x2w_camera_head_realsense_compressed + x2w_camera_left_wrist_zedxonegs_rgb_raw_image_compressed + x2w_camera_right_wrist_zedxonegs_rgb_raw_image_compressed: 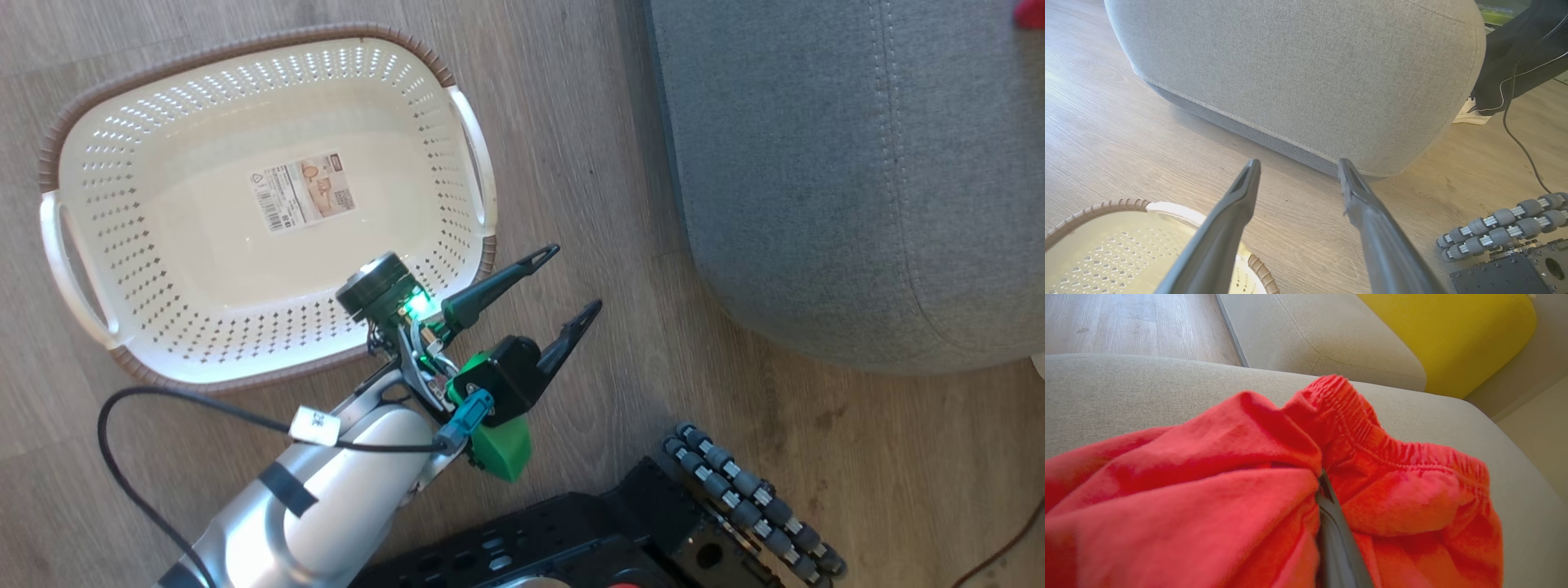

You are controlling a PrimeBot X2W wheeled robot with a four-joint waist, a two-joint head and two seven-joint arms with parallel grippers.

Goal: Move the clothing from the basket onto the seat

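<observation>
Clothing (1208,477) bunched on the seat (1126,388), pinched by the right fingers (1337,535); the basket (106,147) has no clothes in it.
We log the big grey seat first, with the red pile on its top. We can't tell whether the pile's full weight is down. The basket sits on the floor (588,122) just beside the seat, with only its sticker (302,192) inside. We judge the clothing light, soft, floppy, not fragile and not slippery. It will sag and drag, so hold it by a thick fold or the gathered elastic waistband (1372,437), not by a thin edge. The right fingers are closed tight on a fold mid-pile. The left fingers (1370,216) are spread wide and hold nothing, between basket and seat.
</observation>
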